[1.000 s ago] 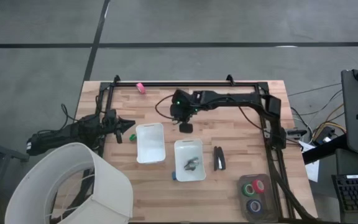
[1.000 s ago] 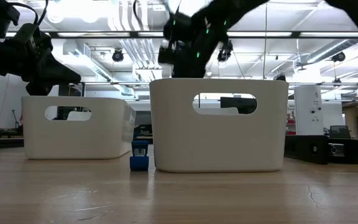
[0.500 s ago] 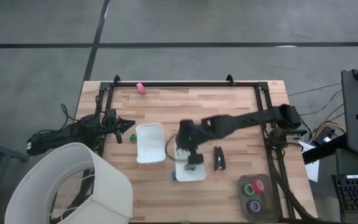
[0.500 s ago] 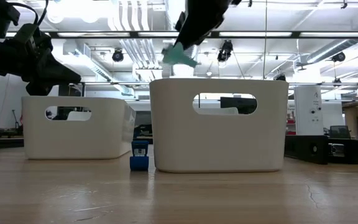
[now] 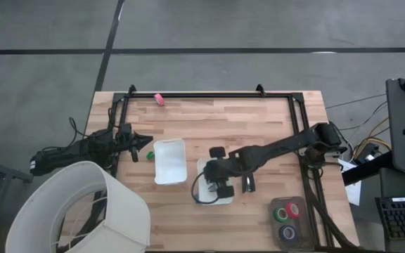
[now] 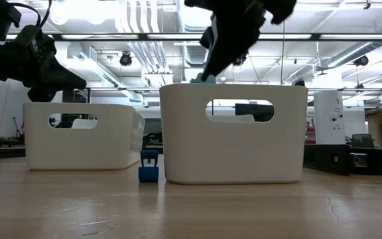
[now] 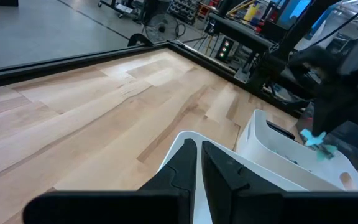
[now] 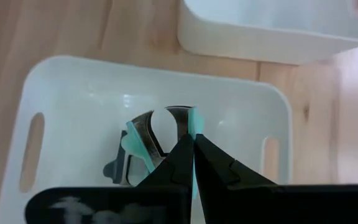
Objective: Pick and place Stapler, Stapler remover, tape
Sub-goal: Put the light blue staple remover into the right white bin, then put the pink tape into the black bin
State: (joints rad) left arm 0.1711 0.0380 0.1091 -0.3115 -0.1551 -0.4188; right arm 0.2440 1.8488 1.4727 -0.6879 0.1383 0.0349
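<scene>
At the far left of the wooden worktop (image 5: 259,126), the left tool (image 5: 146,143) waits just beside the left white tray (image 5: 170,160), its fingers (image 7: 182,163) pressed together on nothing. A small green object (image 5: 149,154) lies below its tip. To the right, the second white tray (image 5: 206,199) sits near the first, with a small blue object (image 6: 148,166) on the worktop between them in the low view. The right tool (image 5: 222,184) hangs over this second tray, its fingers (image 8: 182,158) closed on a teal-handled staple remover (image 8: 146,144) held above the tray floor. The black stapler (image 5: 248,184) lies on the worktop just right of that tray. Farther right, near the corner, the red (image 5: 293,209), green (image 5: 281,213) and blue (image 5: 287,232) tape rolls sit together in a dark holder (image 5: 287,241).
</scene>
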